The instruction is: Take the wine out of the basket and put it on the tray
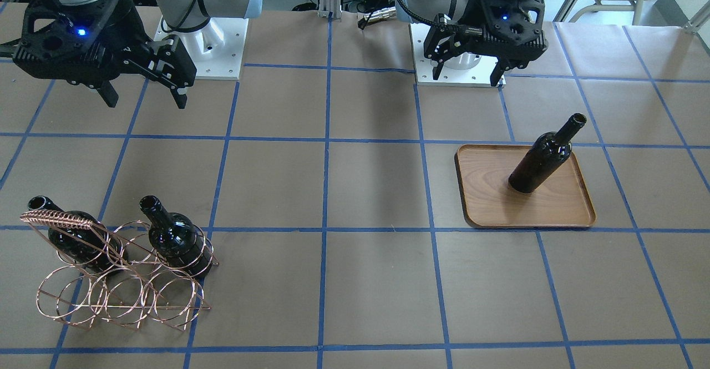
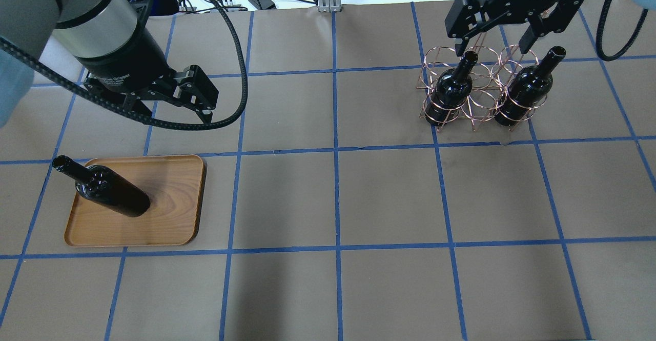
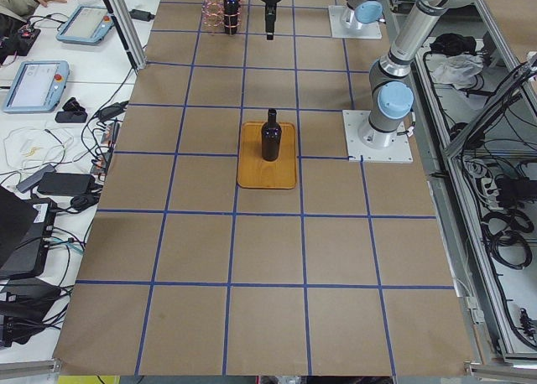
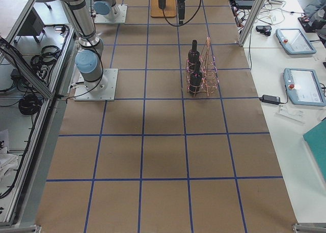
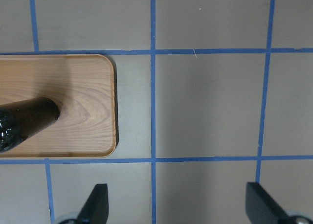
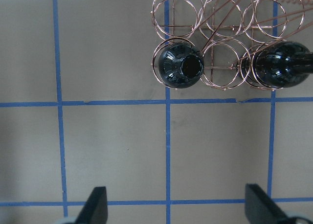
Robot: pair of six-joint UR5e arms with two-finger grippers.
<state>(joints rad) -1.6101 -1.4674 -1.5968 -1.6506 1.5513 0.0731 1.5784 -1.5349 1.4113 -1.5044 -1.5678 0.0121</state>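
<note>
Glass wine bottles (image 2: 451, 87), prob heavy, slick n fragile: two stood in the basket (image 1: 61, 219), one on the tray (image 2: 174, 213). Right gripper (image 2: 491, 43) n left gripper (image 1: 467, 69) both gaped wide, empty. I'd grab the neck under the lip.

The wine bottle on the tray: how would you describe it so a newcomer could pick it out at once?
On the robot's left side of the blue-gridded table lies a flat wooden tray. A near-black bottle stands upright on it. Unlike the two bottles held in the copper wire basket on the robot's right, it stands alone.
</note>
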